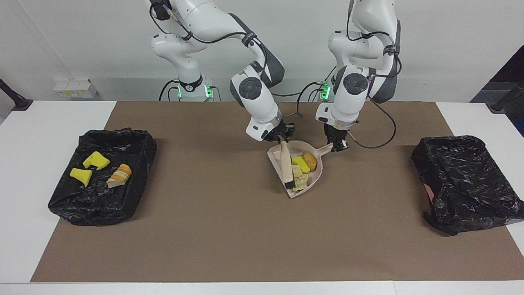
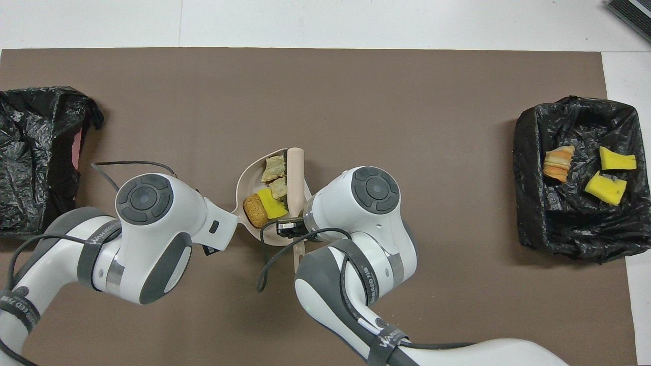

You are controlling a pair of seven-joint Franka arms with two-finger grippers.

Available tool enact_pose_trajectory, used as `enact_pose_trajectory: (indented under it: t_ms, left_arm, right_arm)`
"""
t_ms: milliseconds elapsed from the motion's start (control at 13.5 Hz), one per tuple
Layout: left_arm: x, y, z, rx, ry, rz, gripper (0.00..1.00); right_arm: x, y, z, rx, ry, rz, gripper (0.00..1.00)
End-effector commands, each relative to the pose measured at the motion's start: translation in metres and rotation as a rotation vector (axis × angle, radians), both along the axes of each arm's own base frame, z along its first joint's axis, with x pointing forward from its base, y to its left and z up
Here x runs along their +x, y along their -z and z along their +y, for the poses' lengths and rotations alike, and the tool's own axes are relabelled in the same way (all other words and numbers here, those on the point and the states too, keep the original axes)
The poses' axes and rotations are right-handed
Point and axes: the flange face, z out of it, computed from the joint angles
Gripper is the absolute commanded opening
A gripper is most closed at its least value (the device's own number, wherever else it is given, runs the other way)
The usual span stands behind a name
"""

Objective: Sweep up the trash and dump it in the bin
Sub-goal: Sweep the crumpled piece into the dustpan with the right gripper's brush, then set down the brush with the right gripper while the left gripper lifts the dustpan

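Note:
A beige dustpan (image 1: 273,157) sits low at the middle of the brown mat. It holds trash: an orange bread chunk (image 1: 310,161), a yellow-green sponge piece (image 1: 301,164) and tan crumbly pieces (image 1: 299,179). My left gripper (image 1: 337,144) is shut on the dustpan's handle. My right gripper (image 1: 283,137) is shut on the handle of the beige brush (image 1: 286,164), whose bristles lie inside the pan against the trash. In the overhead view, the pan (image 2: 246,175), brush (image 2: 295,168) and bread chunk (image 2: 255,210) show between my two wrists. My left fingers are hidden there.
A black-bag-lined bin (image 1: 123,135) at the right arm's end of the table holds two yellow sponge pieces (image 1: 96,160) and a bread piece (image 1: 120,174). A second black-bag bin (image 1: 462,176) stands at the left arm's end.

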Motion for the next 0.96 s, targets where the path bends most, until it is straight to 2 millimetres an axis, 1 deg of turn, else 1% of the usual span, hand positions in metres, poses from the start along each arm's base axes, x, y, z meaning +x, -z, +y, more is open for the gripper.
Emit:
enact_pose_trajectory:
  t_ms: [0, 74, 148, 223, 371, 445, 594, 668, 742, 816, 891]
  left_arm:
    - [-0.008, 0.002, 0.007, -0.002, -0.04, -0.004, 0.0]
    - [-0.007, 0.002, 0.006, -0.001, -0.049, -0.004, 0.0]
    - [-0.007, 0.001, 0.007, -0.001, -0.066, -0.005, 0.0]
    - [-0.007, 0.0, 0.007, -0.002, -0.082, -0.006, 0.0]
    - [-0.005, 0.001, 0.007, 0.002, -0.152, -0.009, 0.0]
    - [-0.005, 0.0, 0.007, 0.001, -0.194, -0.011, 0.0]
    - [-0.005, -0.001, 0.008, -0.015, -0.253, 0.004, 0.0]
    - [-0.002, -0.005, 0.018, -0.014, -0.291, 0.006, 0.0]
    - [0.001, -0.018, 0.024, -0.021, -0.318, -0.011, 0.0]
    - [0.001, -0.028, 0.028, -0.026, -0.343, -0.022, 0.0]
    - [0.004, -0.04, 0.041, -0.035, -0.378, -0.042, 0.0]
  right_arm:
    - [0.015, -0.013, 0.0, 0.043, -0.008, 0.012, 0.0]
    - [0.012, -0.02, -0.005, 0.029, -0.022, 0.034, 0.0]
    - [0.012, -0.035, -0.013, 0.014, -0.034, 0.038, 0.0]
    - [0.014, -0.049, -0.024, 0.004, -0.029, 0.055, 0.0]
    - [0.009, -0.073, -0.046, -0.032, -0.037, 0.101, 0.0]
    - [0.003, -0.078, -0.052, -0.062, -0.04, 0.126, 0.0]
    - [-0.014, -0.075, -0.055, -0.179, -0.042, 0.141, 0.0]
    - [-0.026, -0.071, -0.059, -0.218, -0.05, 0.146, 0.0]
    - [-0.039, -0.066, -0.063, -0.238, -0.053, 0.151, 0.0]
    - [-0.055, -0.062, -0.061, -0.256, -0.06, 0.155, 0.0]
    - [-0.069, -0.059, -0.061, -0.277, -0.061, 0.161, 0.0]
